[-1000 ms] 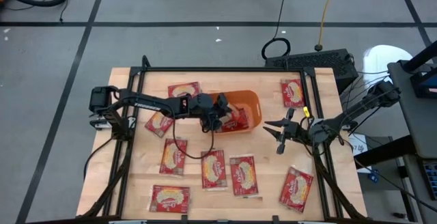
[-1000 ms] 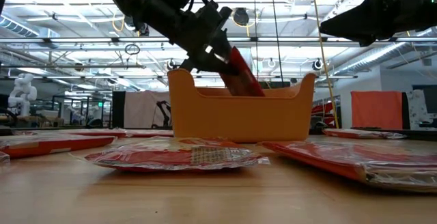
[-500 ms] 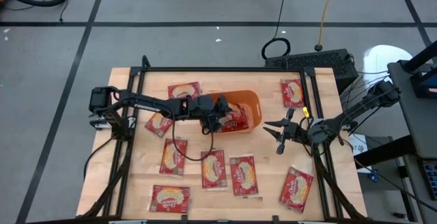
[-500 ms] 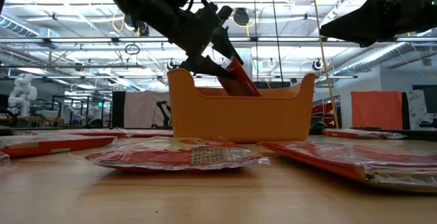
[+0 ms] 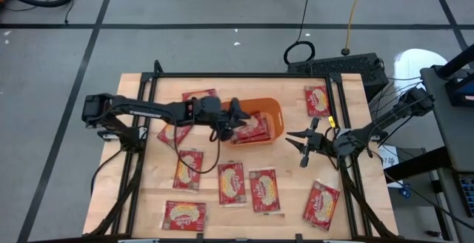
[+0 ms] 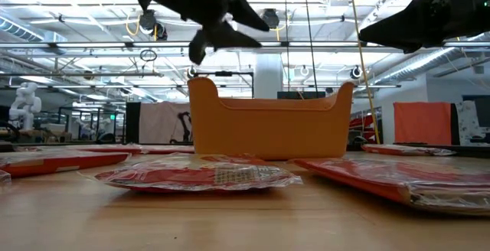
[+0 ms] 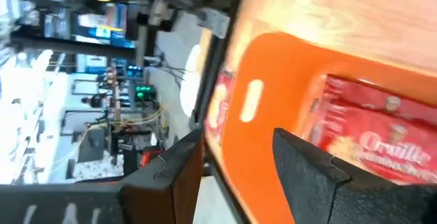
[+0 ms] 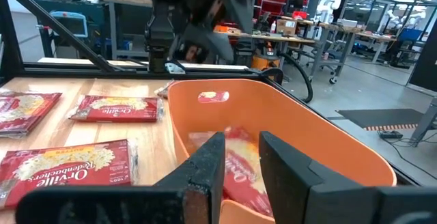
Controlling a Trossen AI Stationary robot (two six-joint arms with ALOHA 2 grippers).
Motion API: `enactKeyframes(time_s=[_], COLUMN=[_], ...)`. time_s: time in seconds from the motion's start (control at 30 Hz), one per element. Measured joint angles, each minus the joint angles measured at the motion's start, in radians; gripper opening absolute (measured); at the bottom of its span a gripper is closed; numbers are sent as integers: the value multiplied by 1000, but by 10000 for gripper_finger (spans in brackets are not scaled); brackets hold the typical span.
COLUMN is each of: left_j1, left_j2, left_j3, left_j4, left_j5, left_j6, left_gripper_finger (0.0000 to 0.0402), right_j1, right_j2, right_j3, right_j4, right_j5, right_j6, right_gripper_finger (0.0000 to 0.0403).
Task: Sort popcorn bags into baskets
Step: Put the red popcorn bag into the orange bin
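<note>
While the left hand [image 5: 235,117] hovers over the orange basket [image 5: 275,110] with fingers apart and empty, a popcorn bag [image 5: 254,128] lies inside — more bags [image 5: 264,190] are spread on the table [image 5: 296,176]. Right hand [image 5: 301,147] waits beside the basket, fingers apart.

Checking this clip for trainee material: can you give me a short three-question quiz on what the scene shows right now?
1. True or false: the left gripper grips a popcorn bag.
2. Where is the right gripper? A) inside the orange bin B) beside the bin, over bare table C) on a bag at the table's edge
3. Fill in: the red popcorn bags nearest the left gripper lie ____ the bin.

Key: 1 false, its jaws are open and empty above the bin; 2 B; 3 inside.
</note>
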Motion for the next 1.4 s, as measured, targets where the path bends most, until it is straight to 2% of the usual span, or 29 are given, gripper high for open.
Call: enactKeyframes(time_s=[0.17, 0.3, 0.37, 0.5, 0.63, 0.73, 0.83, 1.0, 1.13, 1.23, 1.4], left_j1=[2, -16, -22, -20, -26, -43, -64, -82, -97, -113, -138], left_j2=[-79, -157, -202, -261, -263, -263, -265, -290, -290, -292, -291], left_j3=[0, 0, 0, 0, 0, -5, -56, -189, -284, -346, -419], left_j4=[-19, -41, -123, -303, -429, -471, -418, -233, -133, -26, 93], left_j5=[-57, -301, -399, -421, -422, -423, -427, -446, -451, -462, -493], left_j6=[-233, -564, -727, -991, -1143, -1203, -1221, -1223, -1246, -1261, -1280], left_gripper_finger=[182, 182, 182, 182, 174, 157, 137, 108, 94, 93, 93], right_j1=[0, 0, 0, -1, -15, -33, -48, -77, -123, -171, -294], right_j2=[0, 0, 0, 0, 0, 0, 0, 0, -1, -6, -32], right_j3=[0, 0, 0, 0, 0, 26, 96, 257, 338, 362, 387], right_j4=[0, -13, -14, -16, 21, 27, -43, -337, -516, -581, -732], right_j5=[0, 1, 9, 110, 175, 214, 240, 346, 348, 303, 65], right_j6=[14, 50, 64, 87, 70, 55, 8, -4, 64, 136, 269], right_gripper_finger=[84, 84, 84, 84, 84, 84, 84, 84, 84, 84, 84])
